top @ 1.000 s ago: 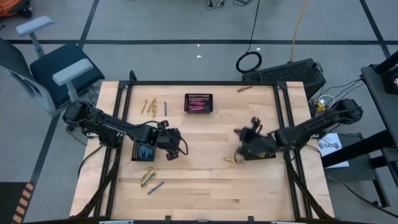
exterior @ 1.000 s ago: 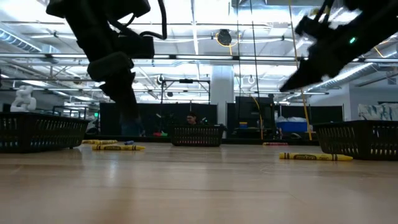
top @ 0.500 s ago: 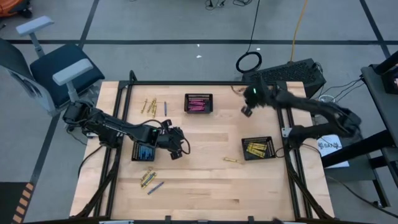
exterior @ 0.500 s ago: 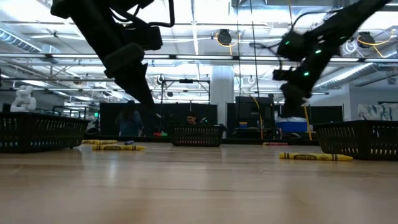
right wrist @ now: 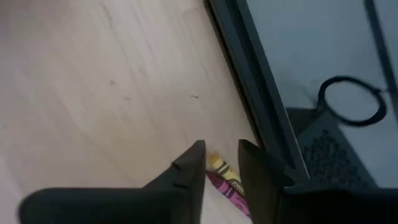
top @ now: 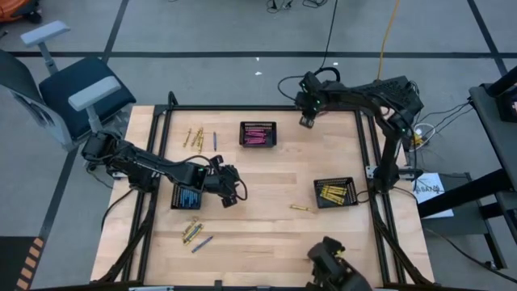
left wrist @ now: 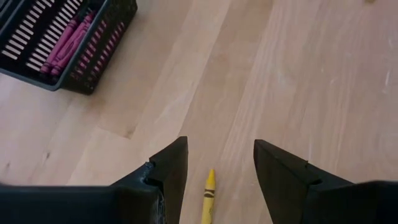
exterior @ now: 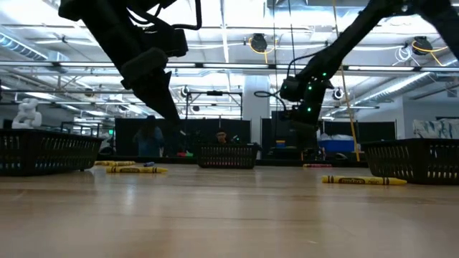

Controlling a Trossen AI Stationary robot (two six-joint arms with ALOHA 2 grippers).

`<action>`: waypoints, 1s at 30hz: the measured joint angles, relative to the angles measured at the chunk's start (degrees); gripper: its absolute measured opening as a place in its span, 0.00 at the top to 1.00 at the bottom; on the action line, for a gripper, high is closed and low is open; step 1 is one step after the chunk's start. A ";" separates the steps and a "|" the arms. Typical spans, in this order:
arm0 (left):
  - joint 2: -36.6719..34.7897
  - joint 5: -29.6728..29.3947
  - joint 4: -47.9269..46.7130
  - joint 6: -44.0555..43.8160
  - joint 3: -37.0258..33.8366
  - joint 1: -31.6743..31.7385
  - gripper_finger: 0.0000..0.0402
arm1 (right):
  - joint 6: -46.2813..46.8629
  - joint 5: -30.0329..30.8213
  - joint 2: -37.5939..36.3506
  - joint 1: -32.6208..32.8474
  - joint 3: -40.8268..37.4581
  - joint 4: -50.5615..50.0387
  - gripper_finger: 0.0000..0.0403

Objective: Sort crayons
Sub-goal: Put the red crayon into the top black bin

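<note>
My left gripper [top: 232, 196] hangs open beside the black basket of blue crayons [top: 187, 196]. In the left wrist view a yellow crayon [left wrist: 208, 198] lies on the table between its fingers [left wrist: 217, 168], untouched as far as shows. My right gripper [top: 305, 120] is at the table's far edge, a little open. In its wrist view a yellow crayon [right wrist: 219, 165] and a pink crayon [right wrist: 229, 187] lie between its fingers [right wrist: 221, 158], next to the black frame rail. I cannot tell whether they touch.
A basket of pink crayons [top: 258, 134] stands far centre and a basket of yellow crayons [top: 334, 191] at the right. Loose crayons lie far left [top: 198, 137], near left [top: 194, 234] and by the yellow basket [top: 303, 208]. A dark object [top: 335, 267] shows at the near edge.
My right gripper has swung from beside the yellow basket toward the table's far edge, coming down over the crayons by the far rail. My left gripper has shifted a little toward the right.
</note>
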 joint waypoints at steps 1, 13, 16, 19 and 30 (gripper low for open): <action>0.00 -0.01 0.25 0.01 0.00 0.00 0.55 | 0.25 -0.01 0.87 -0.30 1.01 -1.11 0.83; 0.00 -0.01 0.40 0.01 0.00 0.00 0.55 | 7.77 0.30 4.41 -4.44 2.00 -1.64 1.00; 0.00 -0.01 0.40 0.05 0.00 0.00 0.55 | 9.11 0.26 4.61 -5.10 2.00 -2.16 1.00; 0.00 -0.01 0.40 0.05 0.00 0.00 0.55 | 9.24 0.26 4.61 -5.71 2.00 -3.67 1.00; 0.00 -0.01 0.37 0.07 0.00 0.00 0.55 | 7.14 0.28 2.20 -6.06 1.94 -10.66 1.00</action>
